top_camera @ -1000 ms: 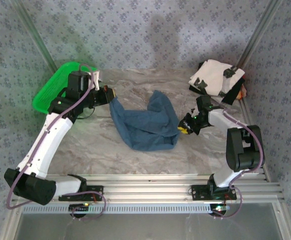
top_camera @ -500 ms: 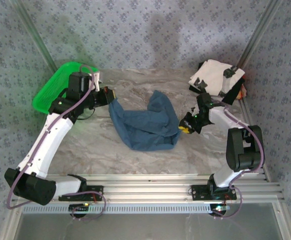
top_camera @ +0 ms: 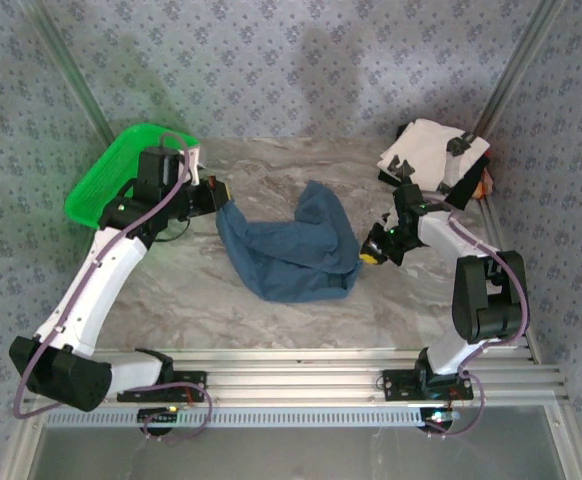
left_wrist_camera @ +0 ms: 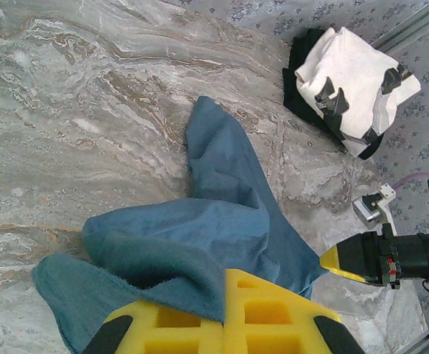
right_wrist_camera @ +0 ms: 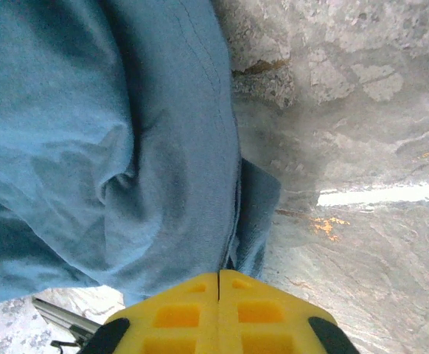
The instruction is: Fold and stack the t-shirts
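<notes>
A dusty-blue t-shirt lies crumpled in the middle of the marble table. My left gripper is shut on the shirt's left corner, and the cloth runs in between its yellow jaws. At the shirt's right edge, my right gripper is shut, with the blue hem running into the seam of its closed jaws. The other t-shirts sit folded in a stack at the back right, the top one white with black patches.
A green mesh basket stands at the back left, just behind my left arm. Metal frame posts rise at both back corners, and a rail runs along the near edge. Bare marble lies in front of the shirt.
My right gripper has edged in on the shirt's right hem and closed on it. The left gripper keeps its hold and has barely moved.
</notes>
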Controlling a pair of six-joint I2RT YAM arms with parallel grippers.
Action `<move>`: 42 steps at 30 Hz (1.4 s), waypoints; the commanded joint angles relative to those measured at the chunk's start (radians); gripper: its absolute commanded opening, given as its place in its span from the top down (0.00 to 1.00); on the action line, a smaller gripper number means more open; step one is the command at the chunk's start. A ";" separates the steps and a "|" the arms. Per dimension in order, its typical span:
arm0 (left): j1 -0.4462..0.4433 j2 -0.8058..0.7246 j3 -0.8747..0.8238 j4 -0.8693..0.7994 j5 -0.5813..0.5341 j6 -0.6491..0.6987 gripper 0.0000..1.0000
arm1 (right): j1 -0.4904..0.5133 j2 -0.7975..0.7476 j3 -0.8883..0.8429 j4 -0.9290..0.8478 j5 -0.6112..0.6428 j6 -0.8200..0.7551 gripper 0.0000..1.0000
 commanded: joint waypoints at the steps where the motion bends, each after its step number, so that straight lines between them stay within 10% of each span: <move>1: 0.009 -0.027 -0.005 0.034 0.013 0.019 1.00 | 0.001 -0.014 0.023 -0.013 0.014 0.005 1.00; 35: 0.023 -0.025 -0.039 0.051 0.036 0.027 1.00 | 0.008 0.041 -0.102 0.184 -0.035 0.102 0.76; 42: 0.034 -0.019 -0.036 0.050 0.045 0.029 1.00 | 0.014 0.036 -0.087 0.157 -0.029 0.101 0.99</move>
